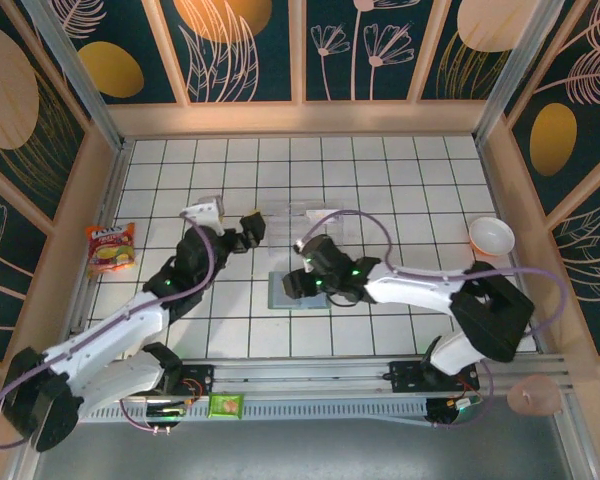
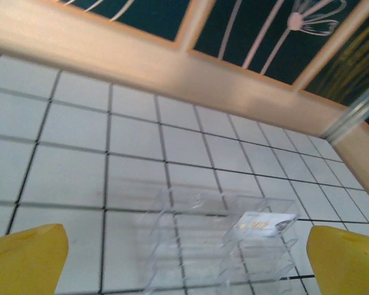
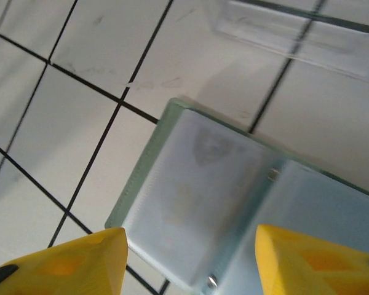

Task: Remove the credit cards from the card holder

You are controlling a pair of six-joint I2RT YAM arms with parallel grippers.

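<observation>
The card holder (image 1: pixel 298 291) lies open and flat on the white tiles, two grey-green panels joined by a riveted hinge (image 3: pixel 203 203). My right gripper (image 1: pixel 302 272) hovers just above it, open, its yellow fingertips (image 3: pixel 67 264) standing either side of the left panel with nothing between them (image 3: pixel 190 267). A see-through plastic rack rests on the tiles farther back, one compartment bearing a white mark (image 2: pixel 261 224); its near edge is visible in the right wrist view (image 3: pixel 295 31). My left gripper (image 1: pixel 252 228) is wide open just left of it (image 2: pixel 184 270), holding nothing.
An orange snack packet (image 1: pixel 111 248) lies by the left wall and a white bowl (image 1: pixel 491 236) at the right. A green packet (image 1: pixel 225 404) sits on the front rail. Wooden walls (image 2: pixel 172 67) enclose the tiled floor at the back, left and right.
</observation>
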